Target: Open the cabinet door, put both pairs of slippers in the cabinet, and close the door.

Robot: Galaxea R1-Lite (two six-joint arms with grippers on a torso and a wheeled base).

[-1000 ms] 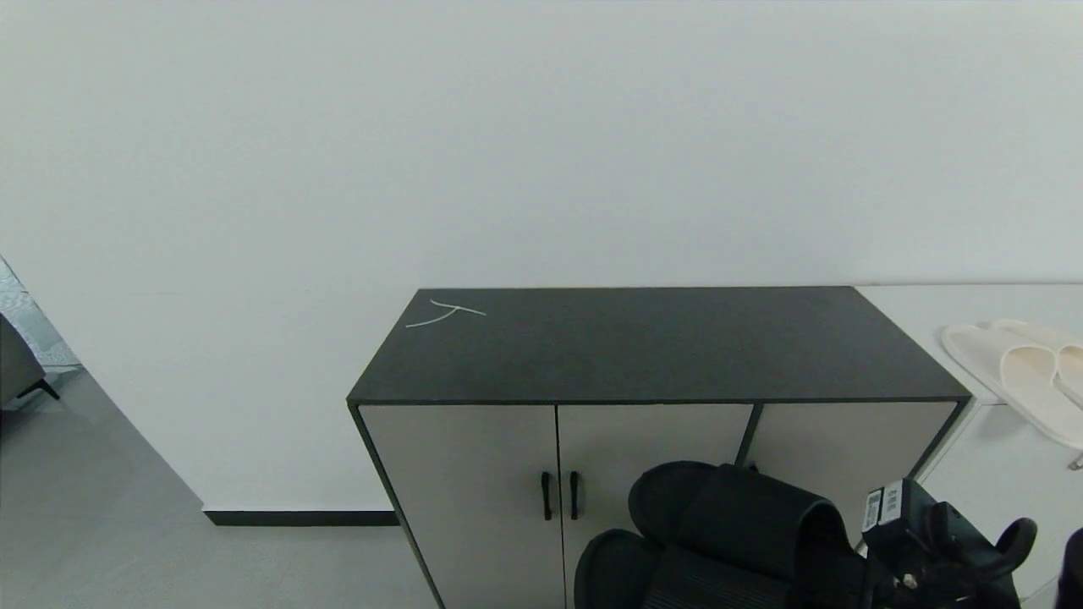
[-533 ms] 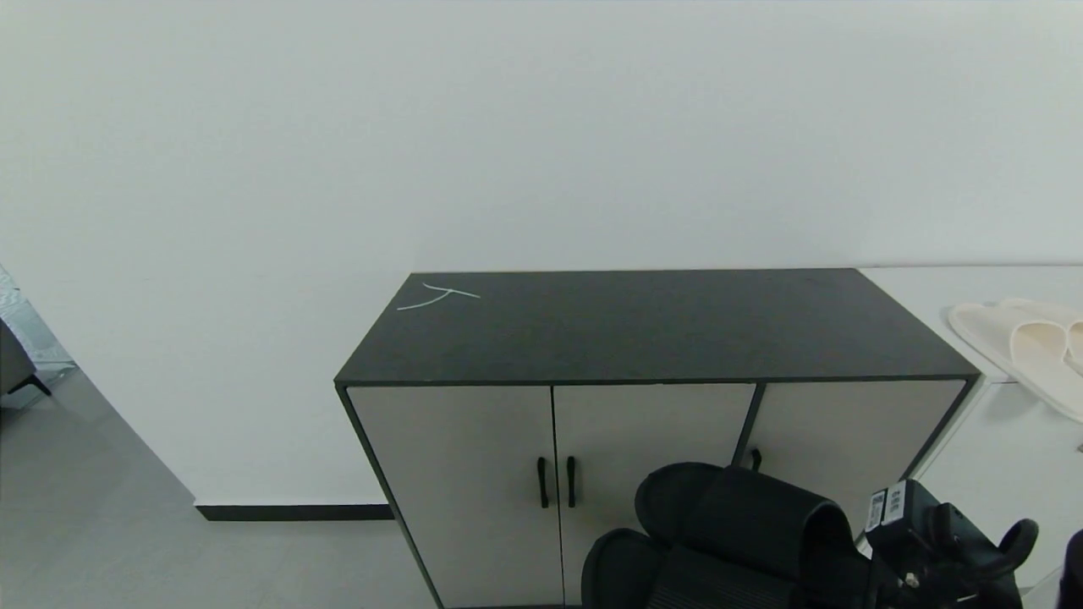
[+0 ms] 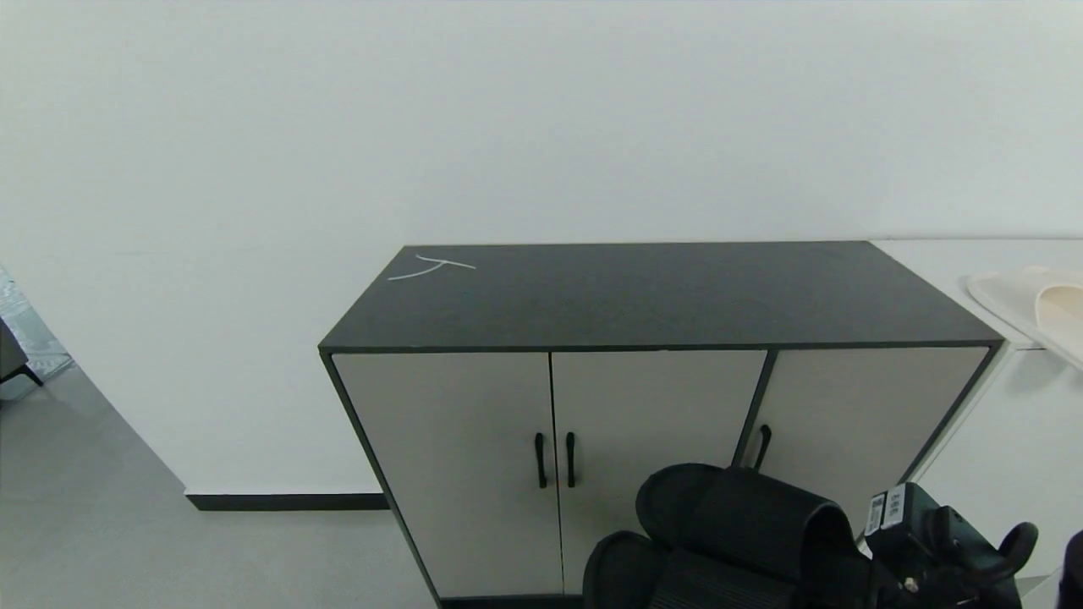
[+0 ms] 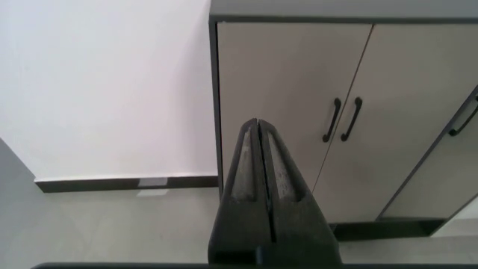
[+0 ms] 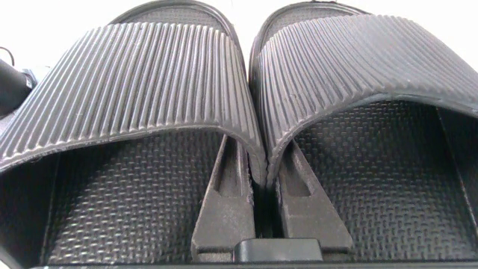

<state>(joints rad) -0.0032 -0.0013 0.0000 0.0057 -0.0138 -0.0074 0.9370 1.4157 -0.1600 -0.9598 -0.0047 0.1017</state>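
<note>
The whole head view has shifted over the last second. The black-topped cabinet (image 3: 651,292) now shows more of its pale grey doors, and the pair of white fabric slippers (image 3: 1041,309) on the white desk (image 3: 922,254) has slid towards the picture's right edge. That is the camera moving, not the things, probably to line up on the doors.

All three doors are shut, so opening is not yet done. The right tool (image 5: 260,175) is clamped on the adjoining inner walls of the pair of black ribbed rubber slippers (image 3: 744,524). The left tool (image 4: 258,131) is pressed fully closed on nothing, and only it is free for a handle.

The single black handle (image 3: 764,446) lies just beyond the held slippers, which may crowd that door's swing. The twin black handles (image 3: 554,460) stand ahead-left of the right tool, with bare grey floor (image 3: 127,524) further left.
</note>
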